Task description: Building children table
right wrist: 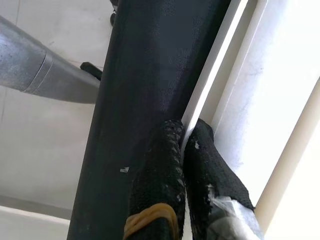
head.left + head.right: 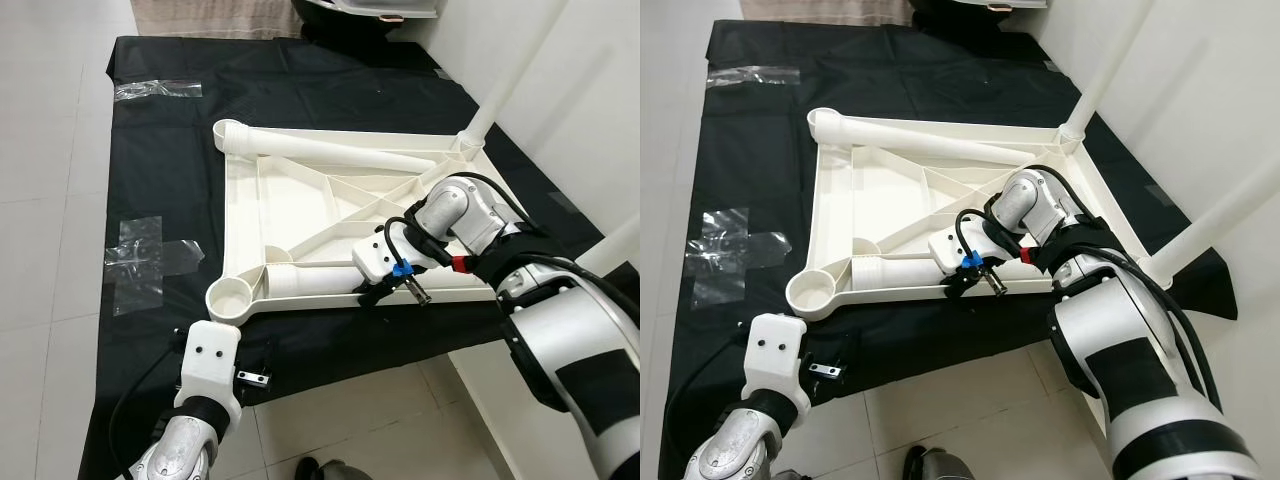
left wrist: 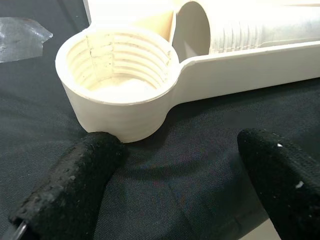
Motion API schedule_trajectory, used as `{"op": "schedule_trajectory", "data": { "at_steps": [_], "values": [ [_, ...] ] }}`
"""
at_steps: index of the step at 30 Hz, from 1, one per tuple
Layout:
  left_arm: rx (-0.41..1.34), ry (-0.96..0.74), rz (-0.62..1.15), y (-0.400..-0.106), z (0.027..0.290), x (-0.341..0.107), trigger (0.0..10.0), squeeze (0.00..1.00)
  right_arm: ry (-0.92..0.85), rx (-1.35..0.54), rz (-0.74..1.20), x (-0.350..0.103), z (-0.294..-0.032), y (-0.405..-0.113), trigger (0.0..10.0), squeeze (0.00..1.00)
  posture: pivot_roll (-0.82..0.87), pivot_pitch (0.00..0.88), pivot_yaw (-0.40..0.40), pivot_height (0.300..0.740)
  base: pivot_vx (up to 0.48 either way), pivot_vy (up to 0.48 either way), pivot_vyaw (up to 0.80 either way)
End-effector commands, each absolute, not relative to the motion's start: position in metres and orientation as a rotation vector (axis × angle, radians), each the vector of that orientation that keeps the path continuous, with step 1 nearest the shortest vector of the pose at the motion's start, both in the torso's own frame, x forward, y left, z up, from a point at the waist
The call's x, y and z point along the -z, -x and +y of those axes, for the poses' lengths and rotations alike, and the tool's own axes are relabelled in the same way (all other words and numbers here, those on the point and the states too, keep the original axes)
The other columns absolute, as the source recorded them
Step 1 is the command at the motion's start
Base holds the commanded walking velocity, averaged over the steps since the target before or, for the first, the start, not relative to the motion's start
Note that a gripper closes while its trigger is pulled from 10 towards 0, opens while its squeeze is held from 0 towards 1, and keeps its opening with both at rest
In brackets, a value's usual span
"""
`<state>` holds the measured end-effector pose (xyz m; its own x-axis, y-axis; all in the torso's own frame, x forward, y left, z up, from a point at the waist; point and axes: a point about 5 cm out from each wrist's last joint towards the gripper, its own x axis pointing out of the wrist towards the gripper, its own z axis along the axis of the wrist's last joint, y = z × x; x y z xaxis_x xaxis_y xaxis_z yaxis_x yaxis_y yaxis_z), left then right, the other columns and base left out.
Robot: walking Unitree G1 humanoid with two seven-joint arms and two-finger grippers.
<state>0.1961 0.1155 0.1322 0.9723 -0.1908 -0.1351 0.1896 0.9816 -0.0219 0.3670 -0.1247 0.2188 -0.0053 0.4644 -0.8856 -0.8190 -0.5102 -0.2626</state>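
The white plastic table top (image 2: 300,215) lies upside down on a black cloth (image 2: 160,180) on a table. Two legs stand screwed into its right corners, the far one (image 2: 510,70) and the near one (image 2: 1220,215). Two loose legs lie inside the frame, one along the far edge (image 2: 340,150) and one along the near edge (image 2: 310,282). My right gripper (image 1: 186,140) is shut on the thin near rim of the top. My left gripper (image 3: 185,175) is open just in front of the empty threaded socket (image 3: 120,65) at the near left corner, touching nothing.
Clear tape patches (image 2: 140,260) (image 2: 155,90) hold the cloth down. A small metal part (image 2: 255,377) is fixed to my left gripper. White walls close in on the right. Pale floor tiles (image 2: 50,200) surround the cloth.
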Motion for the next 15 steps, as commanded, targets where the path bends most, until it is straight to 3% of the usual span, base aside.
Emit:
{"op": "schedule_trajectory", "data": {
  "at_steps": [1,2,3,11,12,13,14,15],
  "values": [
    [0.209,0.016,0.178,-0.196,0.113,-0.125,10.0,0.00,1.285,-1.820,0.376,-0.204,-0.105,-0.359,10.0,0.00,0.09,0.202,-0.182,0.740,0.000,0.000,0.00],
    [0.209,0.016,0.179,-0.196,0.113,-0.124,10.0,0.00,1.263,-1.824,0.371,-0.206,-0.104,-0.359,10.0,0.62,0.09,0.198,-0.181,0.740,0.000,0.000,0.00],
    [0.210,0.017,0.181,-0.196,0.113,-0.124,10.0,0.00,1.242,-1.832,0.378,-0.207,-0.103,-0.359,10.0,1.00,0.09,0.193,-0.179,0.740,0.000,0.000,0.00],
    [0.217,0.014,0.184,-0.197,0.112,-0.122,10.0,0.00,1.188,-1.821,0.317,-0.219,-0.100,-0.361,10.0,1.00,0.09,0.181,-0.177,0.740,0.000,0.000,0.00],
    [0.219,0.013,0.185,-0.197,0.112,-0.121,10.0,0.00,1.191,-1.811,0.325,-0.222,-0.102,-0.362,10.0,0.86,0.09,0.176,-0.178,0.740,0.000,0.000,0.00],
    [0.219,0.013,0.185,-0.197,0.112,-0.121,10.0,0.00,1.191,-1.811,0.325,-0.222,-0.102,-0.362,10.0,0.86,0.09,0.176,-0.178,0.740,0.000,0.000,0.00],
    [0.221,0.011,0.187,-0.198,0.113,-0.120,10.0,0.00,1.176,-1.771,0.332,-0.232,-0.107,-0.365,10.0,0.00,0.09,0.171,-0.178,0.740,0.000,0.000,0.00],
    [0.221,0.010,0.187,-0.199,0.113,-0.120,10.0,0.00,1.166,-1.757,0.322,-0.237,-0.108,-0.366,10.0,0.00,0.09,0.171,-0.178,0.740,0.000,0.000,0.00]
  ]
}}
